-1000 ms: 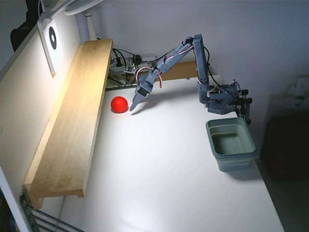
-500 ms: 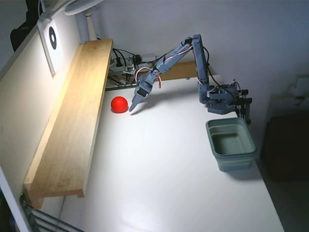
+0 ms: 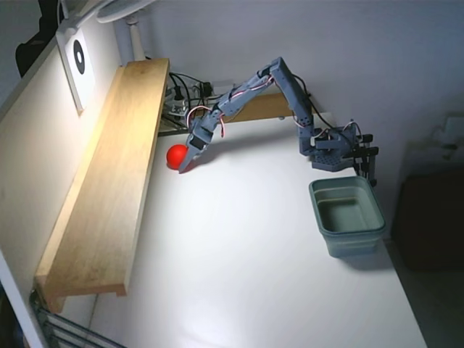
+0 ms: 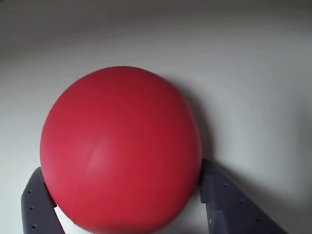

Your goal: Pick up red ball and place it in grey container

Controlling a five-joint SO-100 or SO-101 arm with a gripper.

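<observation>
The red ball (image 3: pixel 175 155) lies on the white table (image 3: pixel 239 246) at the far left, close to the wooden shelf. My gripper (image 3: pixel 188 162) reaches down to it from the right. In the wrist view the red ball (image 4: pixel 119 148) fills the space between the two blue-grey fingers (image 4: pixel 222 195), which stand at its left and right sides; the gripper (image 4: pixel 122 168) is still open. The ball looks to be resting on the table. The grey container (image 3: pixel 348 214) stands empty at the right side of the table, in front of the arm's base.
A long wooden shelf (image 3: pixel 109 188) runs along the table's left edge, right beside the ball. Cables and electronics (image 3: pixel 185 98) lie at the back. The arm's blue-grey base (image 3: pixel 337 152) is clamped at the right edge, just behind the container.
</observation>
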